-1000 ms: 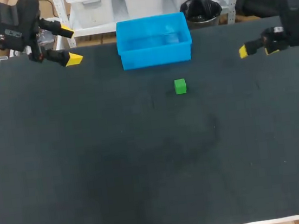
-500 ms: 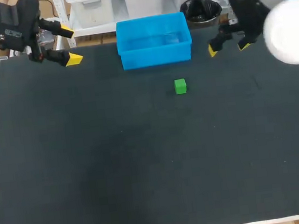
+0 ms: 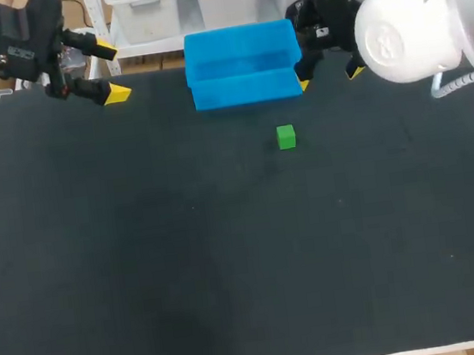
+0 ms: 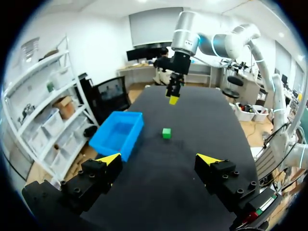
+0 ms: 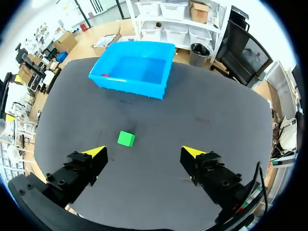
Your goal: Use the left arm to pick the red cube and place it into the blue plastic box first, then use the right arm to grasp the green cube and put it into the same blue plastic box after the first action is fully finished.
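Hovering over the far edge of the tabletop [image 3: 231, 273], just off the right end of the blue box [image 3: 244, 90], the right gripper [image 3: 329, 78] has its fingers spread wide w/ nothing btw them. Its wrist view looks down on the green cube [image 5: 126, 138], which lies ahead of the fingers, in line w/ the gap but closer to one of them. My read: it's lining up for a top-down grab, not there yet. The green cube sits alone on the tabletop, just on the near side of the box toward its right end, not touching it.

Red cube [image 5: 104, 75]: only a small red speck shows, inside the box near one end wall in the right wrist view; the head view doesn't show it clearly. Prob. step 1 is done, which would explain why the R arm is out over the table.

Left gripper [image 3: 110, 72] hangs over the far left corner, fingers apart, empty. It's well clear of box and cube, likely so it won't block the other arm.

Box stands mid far edge, open side up, so a drop from above should do. Next, I'd judge, the R arm needs to come toward the near edge a bit, then down, one finger each side of the cube.
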You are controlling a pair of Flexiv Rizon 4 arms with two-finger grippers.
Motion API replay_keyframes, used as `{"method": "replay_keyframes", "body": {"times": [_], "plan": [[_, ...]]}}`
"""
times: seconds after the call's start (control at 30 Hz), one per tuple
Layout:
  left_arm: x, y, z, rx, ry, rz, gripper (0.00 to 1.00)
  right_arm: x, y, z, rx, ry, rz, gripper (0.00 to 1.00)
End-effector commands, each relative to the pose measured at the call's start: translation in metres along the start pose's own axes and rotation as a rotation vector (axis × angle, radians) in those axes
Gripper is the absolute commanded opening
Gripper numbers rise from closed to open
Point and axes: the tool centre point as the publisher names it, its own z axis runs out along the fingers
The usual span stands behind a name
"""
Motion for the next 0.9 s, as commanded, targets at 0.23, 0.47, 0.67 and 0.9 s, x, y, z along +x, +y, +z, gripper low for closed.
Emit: {"method": "replay_keyframes", "body": {"times": [0.23,0.47,0.67,0.9], "plan": [[0.001,0.000,0.000,-0.001,-0.005,0.004,1.00,-0.001,0.000,0.000,0.002,0.001,0.001,1.00],[0.001,0.000,0.000,-0.001,-0.005,0.004,1.00,0.000,0.001,0.001,0.011,0.020,0.005,1.00],[0.001,0.000,0.000,-0.001,-0.005,0.004,1.00,0.001,0.003,0.011,0.076,0.135,0.001,1.00],[0.001,0.000,0.000,-0.001,-0.005,0.004,1.00,0.000,0.005,0.019,0.130,0.212,0.019,1.00]]}}
